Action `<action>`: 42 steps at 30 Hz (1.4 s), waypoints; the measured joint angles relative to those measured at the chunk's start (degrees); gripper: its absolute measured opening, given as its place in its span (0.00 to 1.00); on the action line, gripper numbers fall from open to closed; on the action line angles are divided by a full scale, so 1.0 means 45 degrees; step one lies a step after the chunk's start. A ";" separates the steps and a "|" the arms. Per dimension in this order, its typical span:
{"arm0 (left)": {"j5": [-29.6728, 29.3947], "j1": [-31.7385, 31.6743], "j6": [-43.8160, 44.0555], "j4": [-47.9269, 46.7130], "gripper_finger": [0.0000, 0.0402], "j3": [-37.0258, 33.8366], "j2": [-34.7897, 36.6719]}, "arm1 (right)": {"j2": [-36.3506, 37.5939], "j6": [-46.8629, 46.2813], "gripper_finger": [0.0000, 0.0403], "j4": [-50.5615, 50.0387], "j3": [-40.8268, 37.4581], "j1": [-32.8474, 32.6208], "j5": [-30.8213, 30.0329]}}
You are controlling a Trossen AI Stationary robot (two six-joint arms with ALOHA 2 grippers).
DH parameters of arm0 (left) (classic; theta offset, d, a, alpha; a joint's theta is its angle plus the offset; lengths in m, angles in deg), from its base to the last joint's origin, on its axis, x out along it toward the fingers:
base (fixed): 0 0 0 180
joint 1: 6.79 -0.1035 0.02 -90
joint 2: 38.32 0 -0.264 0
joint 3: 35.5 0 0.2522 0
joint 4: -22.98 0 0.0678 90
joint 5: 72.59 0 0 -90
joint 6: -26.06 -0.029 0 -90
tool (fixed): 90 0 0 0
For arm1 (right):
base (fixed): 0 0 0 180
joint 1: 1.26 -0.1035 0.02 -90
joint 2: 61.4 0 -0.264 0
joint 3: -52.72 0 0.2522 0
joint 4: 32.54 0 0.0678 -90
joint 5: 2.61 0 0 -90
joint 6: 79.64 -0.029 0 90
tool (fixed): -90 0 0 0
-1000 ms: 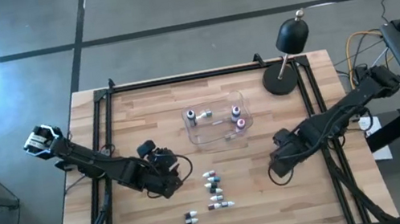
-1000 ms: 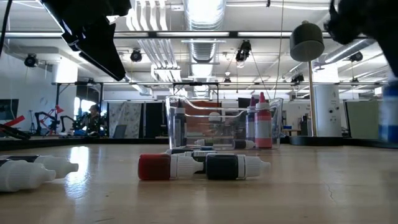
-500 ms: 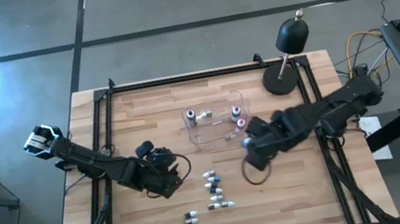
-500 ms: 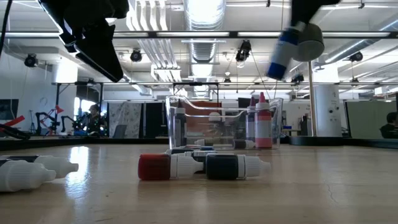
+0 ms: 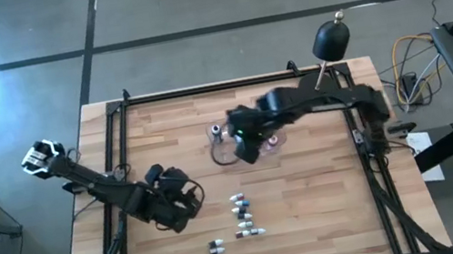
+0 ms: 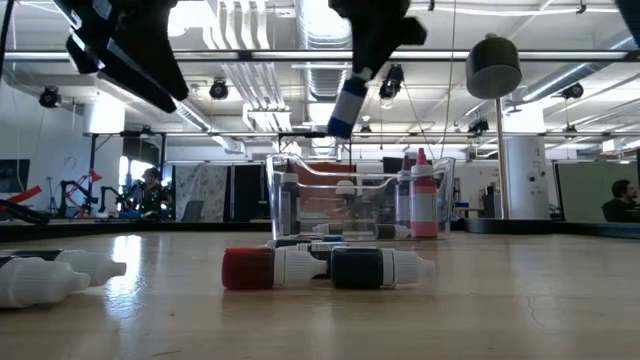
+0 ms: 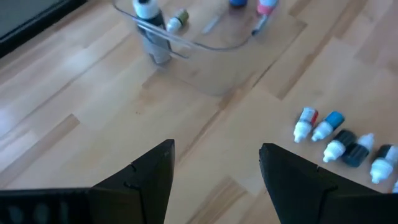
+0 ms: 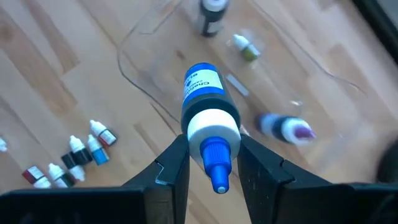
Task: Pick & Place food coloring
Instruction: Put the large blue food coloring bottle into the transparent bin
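Note:
My right gripper (image 5: pixel 244 147) is shut on a blue food coloring bottle (image 8: pixel 205 93) and holds it over the clear tub (image 5: pixel 249 138). The tub stands on the wooden table at the middle far side, with a few small bottles (image 5: pixel 270 133) inside it. Several loose food coloring bottles (image 5: pixel 243 215) lie on their sides on the table nearer the front, and two more (image 5: pixel 217 247) lie beside them. My left gripper (image 7: pixel 214 168) stands open above bare table, left of the loose bottles, with nothing between its fingers. My right gripper pinches the blue bottle at its white collar (image 8: pixel 213 129), just behind the blue tip, between its two fingers. The fingers come from above, pointing steeply down. The bottle hangs below them, tilted, base (image 6: pixel 341 124) downward, clear of the tub's rim.
A black dome lamp (image 5: pixel 326 59) on a round base stands at the table's far right corner. Black frame rails (image 5: pixel 119 117) run along the table's left, right and far edges. Bare wood lies on the right half of the table.
My right gripper has swung from the table's right side toward the left and far edge, rising and rolling its wrist, and has carried the blue bottle over the tub. My left gripper has shifted a little toward the table's left edge, still open.

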 joint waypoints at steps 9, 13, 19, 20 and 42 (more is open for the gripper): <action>-0.0588 0.0793 0.2408 -0.0204 0.52 -0.1553 0.2073 | -0.2813 0.1569 0.27 0.0011 0.2306 0.0627 0.1376; -0.0627 0.0983 0.3252 -0.0192 0.52 -0.2406 0.3088 | -0.3816 0.1896 0.26 0.0015 0.3237 0.0667 0.1542; -0.0817 0.1006 0.3469 -0.0082 0.52 -0.3362 0.4363 | -0.4759 0.1843 0.26 0.0031 0.3847 0.0898 0.2221; -0.0888 0.1006 0.3468 -0.0048 0.52 -0.3484 0.4550 | -0.4861 0.1841 0.26 0.0022 0.3848 0.0936 0.2377; -0.1826 0.0976 0.2161 0.0094 0.52 -0.5701 0.9056 | -0.5279 -0.0927 0.34 0.1122 0.3842 0.1652 0.4033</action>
